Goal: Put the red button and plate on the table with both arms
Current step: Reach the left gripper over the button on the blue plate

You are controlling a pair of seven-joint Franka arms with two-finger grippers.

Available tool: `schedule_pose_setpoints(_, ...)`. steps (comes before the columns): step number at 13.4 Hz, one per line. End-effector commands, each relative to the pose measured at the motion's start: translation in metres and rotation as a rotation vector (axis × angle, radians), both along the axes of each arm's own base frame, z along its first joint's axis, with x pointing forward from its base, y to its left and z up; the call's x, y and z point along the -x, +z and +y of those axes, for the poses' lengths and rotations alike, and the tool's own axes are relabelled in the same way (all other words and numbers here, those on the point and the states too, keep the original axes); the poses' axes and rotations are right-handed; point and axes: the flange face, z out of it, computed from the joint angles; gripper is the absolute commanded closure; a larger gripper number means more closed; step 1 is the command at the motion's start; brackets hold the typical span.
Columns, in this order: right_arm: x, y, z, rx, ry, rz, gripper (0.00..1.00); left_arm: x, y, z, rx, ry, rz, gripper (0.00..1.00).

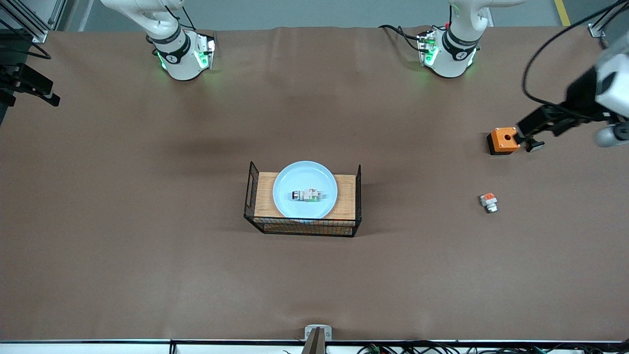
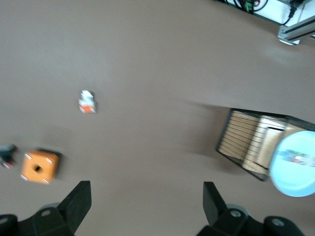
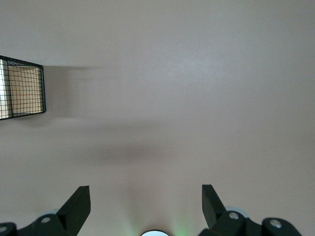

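We saw a brown counter (image 1: 147, 246) under a moving left arm and a waiting right one. The plate (image 1: 295, 206) sat on a wood-topped wire rack (image 1: 344, 196) at mid-counter, the red button (image 1: 308, 195) lying on the counter. The left hand (image 2: 147, 206) hung over the left arm's end, fingers apart; the right hand (image 3: 146, 206) likewise spread over bare counter.

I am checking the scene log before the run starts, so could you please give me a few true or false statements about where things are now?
1. The plate sits on the wire rack. True.
2. The red button lies on the bare table. True.
3. The left gripper is open. True.
4. The right gripper holds the plate. False: it is open and holds nothing.
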Motion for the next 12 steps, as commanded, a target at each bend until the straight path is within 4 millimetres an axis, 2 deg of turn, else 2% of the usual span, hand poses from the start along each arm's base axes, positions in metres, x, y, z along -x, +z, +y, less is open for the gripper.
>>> schedule_pose_setpoints(1,0.006,0.004,0.000,-0.010,0.011,-0.004,0.00,0.008,-0.016,-0.074,0.015,0.096,0.067,0.00)
schedule_pose_setpoints(4,0.006,0.004,0.000,-0.010,0.012,-0.004,0.00,0.012,-0.034,-0.151,0.065,0.199,0.085,0.00)
schedule_pose_setpoints(6,0.005,0.003,-0.001,-0.008,0.011,-0.002,0.00,0.022,-0.056,-0.207,0.061,0.252,0.084,0.00)
schedule_pose_setpoints(9,0.005,0.003,-0.002,-0.007,0.009,-0.004,0.00,0.030,-0.091,-0.272,0.113,0.440,0.099,0.00)
schedule_pose_setpoints(11,0.005,0.003,-0.003,-0.003,0.009,-0.002,0.00,0.030,-0.116,-0.304,0.132,0.555,0.123,0.00)
schedule_pose_setpoints(12,0.005,0.003,-0.002,-0.002,0.010,0.000,0.00,0.023,-0.128,-0.318,0.152,0.631,0.158,0.00)
